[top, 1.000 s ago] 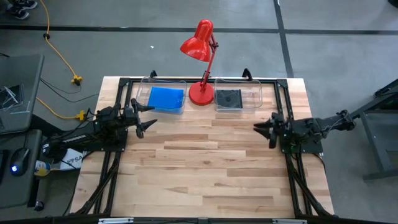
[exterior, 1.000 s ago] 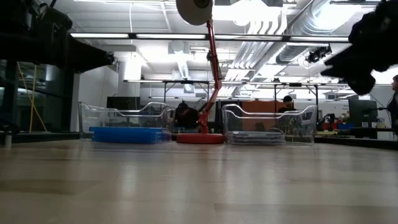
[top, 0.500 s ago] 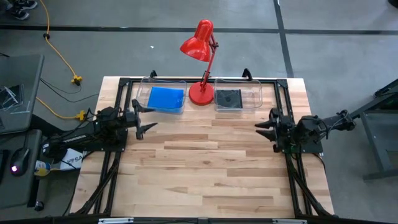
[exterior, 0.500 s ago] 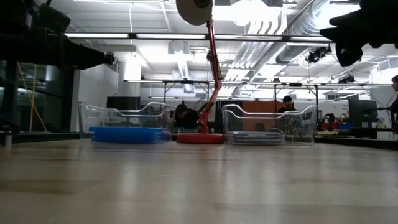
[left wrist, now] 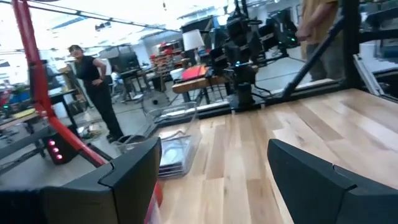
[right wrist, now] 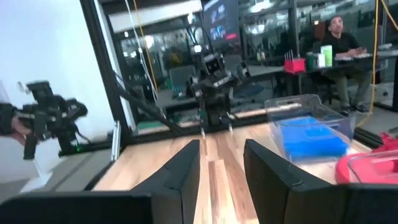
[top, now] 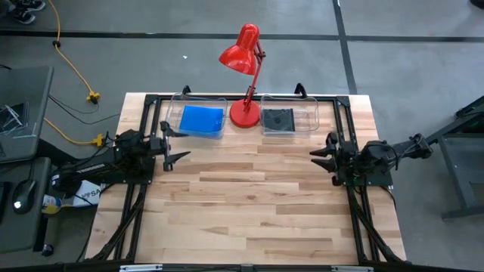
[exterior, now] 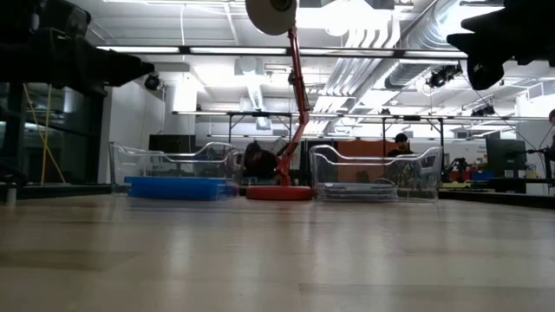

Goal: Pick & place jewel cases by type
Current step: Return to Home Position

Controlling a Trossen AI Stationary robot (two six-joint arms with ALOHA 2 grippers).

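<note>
The blue jewel cases (top: pixel 203 119) lie stacked in the left clear tray (top: pixel 180 113) at the table's far edge, also seen in the low view (exterior: pixel 178 187) and the right wrist view (right wrist: pixel 311 140). The dark jewel cases (top: pixel 277 119) lie in the right clear tray (top: pixel 310 115) and show in the left wrist view (left wrist: pixel 174 155). My left gripper (top: pixel 178 155) hovers open at the table's left side, pointing level toward the right. My right gripper (top: pixel 318 157) hovers at the right side, pointing left, its fingers (right wrist: pixel 180 177) a little apart with nothing between them.
A red desk lamp stands with its base (top: pixel 244 115) between the two trays, its shade (top: pixel 240 54) beyond the far edge. Bare wooden tabletop (top: pixel 249 196) spreads between the arms and toward the near edge. People sit and stand in the room beyond.
My right gripper has risen a little, tipped up to level and rolled about its own axis. My left gripper has rolled slightly in place. Neither finger gap has changed, and the cases have stayed in their trays.
</note>
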